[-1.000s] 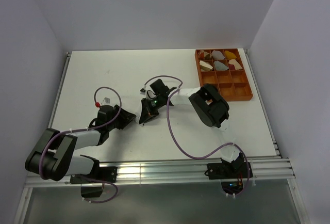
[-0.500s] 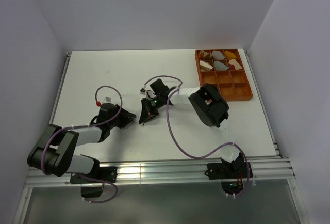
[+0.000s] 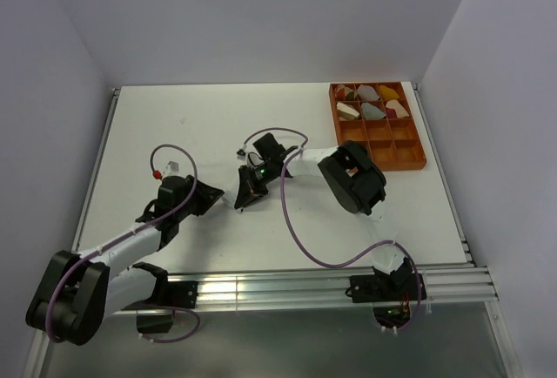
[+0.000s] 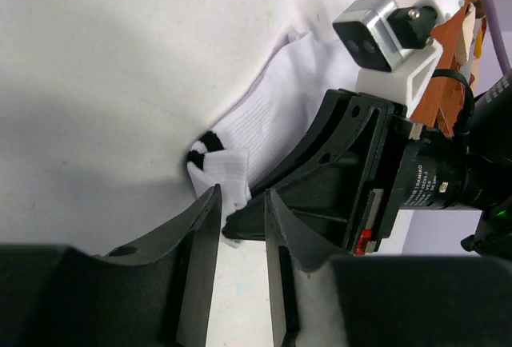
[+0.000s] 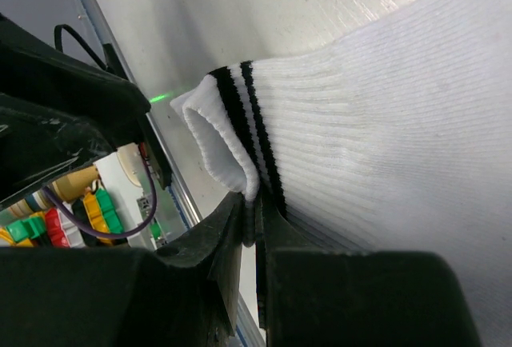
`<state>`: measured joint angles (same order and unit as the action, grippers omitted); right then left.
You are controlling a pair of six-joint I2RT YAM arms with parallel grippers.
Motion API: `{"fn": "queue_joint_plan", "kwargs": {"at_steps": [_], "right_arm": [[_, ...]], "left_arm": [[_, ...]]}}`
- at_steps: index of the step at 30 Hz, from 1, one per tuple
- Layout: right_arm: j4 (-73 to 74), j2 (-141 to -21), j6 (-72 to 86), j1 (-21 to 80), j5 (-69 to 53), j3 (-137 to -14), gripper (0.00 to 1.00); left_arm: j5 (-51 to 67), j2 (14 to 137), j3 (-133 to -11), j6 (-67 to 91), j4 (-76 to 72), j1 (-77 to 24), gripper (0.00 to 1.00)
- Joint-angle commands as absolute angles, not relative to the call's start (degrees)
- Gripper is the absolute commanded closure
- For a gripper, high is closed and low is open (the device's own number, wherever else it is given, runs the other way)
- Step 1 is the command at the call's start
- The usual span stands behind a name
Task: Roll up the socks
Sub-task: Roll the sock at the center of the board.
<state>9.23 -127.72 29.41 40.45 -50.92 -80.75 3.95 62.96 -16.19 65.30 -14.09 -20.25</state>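
A white sock [image 4: 264,115] with two black cuff stripes lies flat on the white table; in the top view it hardly shows against the surface. My right gripper [image 5: 254,203] is shut on the edge of its folded cuff [image 5: 224,143]. From above, that gripper [image 3: 244,197] sits at the table's middle. My left gripper [image 4: 242,195] points at the same cuff from the left, its jaws a narrow gap apart with the cuff's edge between them. Its tips stop just short of the right gripper's fingers [image 4: 320,179]. In the top view the left gripper [image 3: 218,197] nearly meets the right one.
An orange compartment tray [image 3: 418,165] stands at the back right, with several rolled sock bundles [image 3: 374,101] in its far cells. A purple cable [image 3: 296,230] loops over the table in front of the right arm. The aluminium rail [image 3: 261,286] runs along the near edge.
The left arm's elbow has swung down and to the lower left, stretching the arm out, while its gripper stays beside the right one. The right arm has not moved.
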Motion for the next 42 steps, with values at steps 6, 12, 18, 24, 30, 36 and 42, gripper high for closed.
{"fn": "queue_joint_plan", "kwargs": {"at_steps": [6,12,18,24,30,36,42], "right_arm": [[12.5,-130.3,28.4,39.9,-47.7,-82.4,1.0],[12.2,-129.8,28.3,39.8,-47.5,-82.0,1.0],[12.0,-129.8,28.4,39.8,-47.5,-81.7,1.0],[12.1,-130.1,28.5,39.8,-47.5,-81.8,1.0],[12.7,-130.3,28.0,39.8,-47.3,-82.4,1.0],[13.1,-131.0,28.1,39.8,-47.4,-82.5,1.0],[13.7,-131.4,27.9,39.8,-47.1,-82.7,1.0]], "left_arm": [[4.3,69.0,-18.0,63.8,-14.8,-20.5,0.73],[4.7,70.2,-17.3,64.0,-18.0,-20.5,0.75],[5.9,69.0,-16.9,63.7,-21.5,-20.5,0.75],[7.2,71.8,-17.7,63.5,-24.1,-20.5,0.75],[8.3,74.6,-18.6,63.9,-25.6,-20.5,0.75],[8.6,76.3,-19.5,64.2,-25.6,-20.6,0.74],[8.0,80.1,-21.2,64.3,-22.9,-20.9,0.74]]}}
